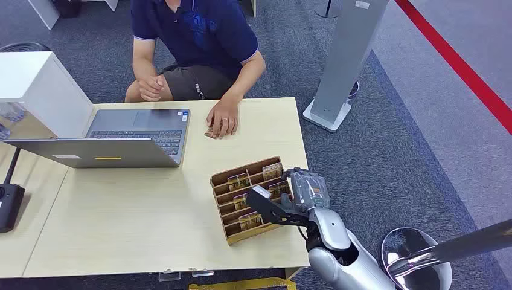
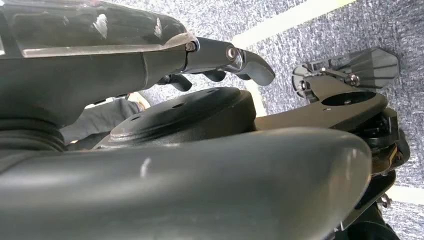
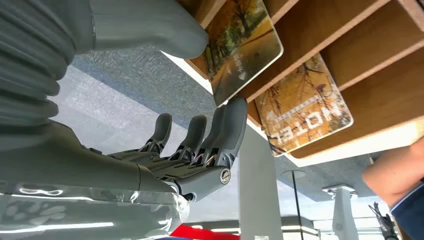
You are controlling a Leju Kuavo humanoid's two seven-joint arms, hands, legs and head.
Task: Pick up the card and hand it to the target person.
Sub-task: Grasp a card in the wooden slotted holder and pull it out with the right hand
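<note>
Person's hand (image 1: 222, 121) rests on table (image 1: 121, 211) beside the laptop (image 1: 115, 142). Cards stand in wooden rack (image 1: 224, 232); target card (image 3: 242, 42) occupies the end slot. Right hand (image 1: 308, 192) is at it, thumb (image 3: 150, 27) and fingers (image 3: 227, 130) apart, bracketing its edge, not yet pinching. Judged thin, stiff, slick: pinch both faces. Left hand (image 2: 220, 57): open and empty.

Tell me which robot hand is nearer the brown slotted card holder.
Right. The right hand is at the brown slotted card holder, thumb and fingers around a card. The left hand hangs above carpet, away from it.
</note>
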